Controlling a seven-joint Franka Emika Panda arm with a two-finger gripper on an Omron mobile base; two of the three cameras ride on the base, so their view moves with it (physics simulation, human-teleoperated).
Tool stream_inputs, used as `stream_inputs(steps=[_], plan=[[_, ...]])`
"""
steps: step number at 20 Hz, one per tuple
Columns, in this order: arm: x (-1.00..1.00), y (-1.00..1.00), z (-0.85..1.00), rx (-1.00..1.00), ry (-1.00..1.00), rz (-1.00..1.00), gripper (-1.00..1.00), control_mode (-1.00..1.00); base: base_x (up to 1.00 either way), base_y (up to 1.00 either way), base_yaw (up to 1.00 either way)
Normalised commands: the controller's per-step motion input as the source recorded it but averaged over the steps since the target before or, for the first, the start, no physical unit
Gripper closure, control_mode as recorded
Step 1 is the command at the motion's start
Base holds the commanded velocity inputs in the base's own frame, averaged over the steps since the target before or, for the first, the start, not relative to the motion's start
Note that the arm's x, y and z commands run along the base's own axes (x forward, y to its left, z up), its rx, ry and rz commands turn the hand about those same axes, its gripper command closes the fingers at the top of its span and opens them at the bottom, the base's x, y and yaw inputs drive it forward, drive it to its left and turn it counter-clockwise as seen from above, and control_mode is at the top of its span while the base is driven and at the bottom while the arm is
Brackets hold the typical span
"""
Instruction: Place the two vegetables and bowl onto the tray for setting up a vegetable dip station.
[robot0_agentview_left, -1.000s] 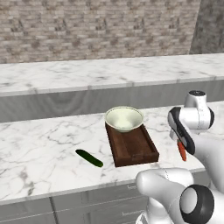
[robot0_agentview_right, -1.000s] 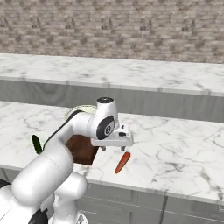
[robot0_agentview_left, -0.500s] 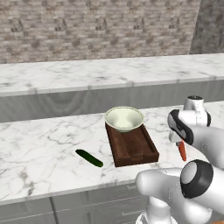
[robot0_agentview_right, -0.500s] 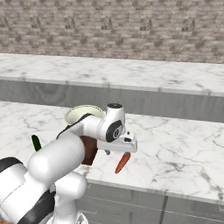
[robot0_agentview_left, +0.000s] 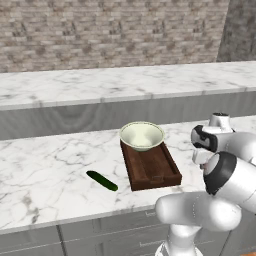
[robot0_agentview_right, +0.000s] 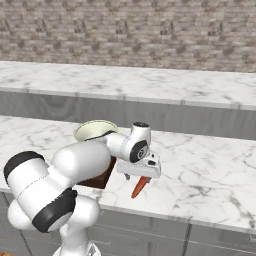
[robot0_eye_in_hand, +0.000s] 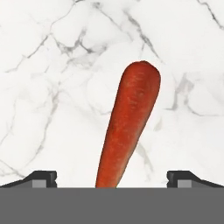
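Note:
An orange-red carrot (robot0_eye_in_hand: 129, 122) lies on the white marble counter, right of the tray, near the front edge (robot0_agentview_right: 139, 186). My gripper (robot0_agentview_right: 139, 175) hangs just above it, open, and the carrot runs up between the two dark fingertips (robot0_eye_in_hand: 41, 178) with wide gaps on both sides. The dark brown wooden tray (robot0_agentview_left: 152, 170) sits left of the carrot, and the pale cream-green bowl (robot0_agentview_left: 142, 135) rests at its far end. In the right base view the bowl (robot0_agentview_right: 95, 129) shows behind my arm. The dark green cucumber (robot0_agentview_left: 101, 180) lies on the counter left of the tray.
The counter's front edge (robot0_agentview_right: 165, 215) runs close below the carrot. Behind the work surface a grey step rises to a second marble ledge (robot0_agentview_left: 100, 85) under a brick wall. My own white arm (robot0_agentview_left: 225, 175) hides the carrot in the left base view.
The hand has swung right and sunk lower, ending right over the carrot. My arm now covers the carrot in the left base view. Bowl, tray and cucumber have stayed put.

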Motion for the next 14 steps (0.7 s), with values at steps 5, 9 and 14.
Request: stream_inputs(steps=[5, 9, 14], plan=[[0.09, -0.07, -0.32, 0.02, 0.00, 0.00, -1.00, -1.00, 0.00, 0.00, 0.00], [0.04, -0.04, -0.29, 0.00, 0.00, 0.00, -1.00, -1.00, 0.00, 0.00, 0.00], [0.07, -0.02, -0.24, 0.00, 0.00, 0.00, -1.00, -1.00, 0.00, 0.00, 0.00]])
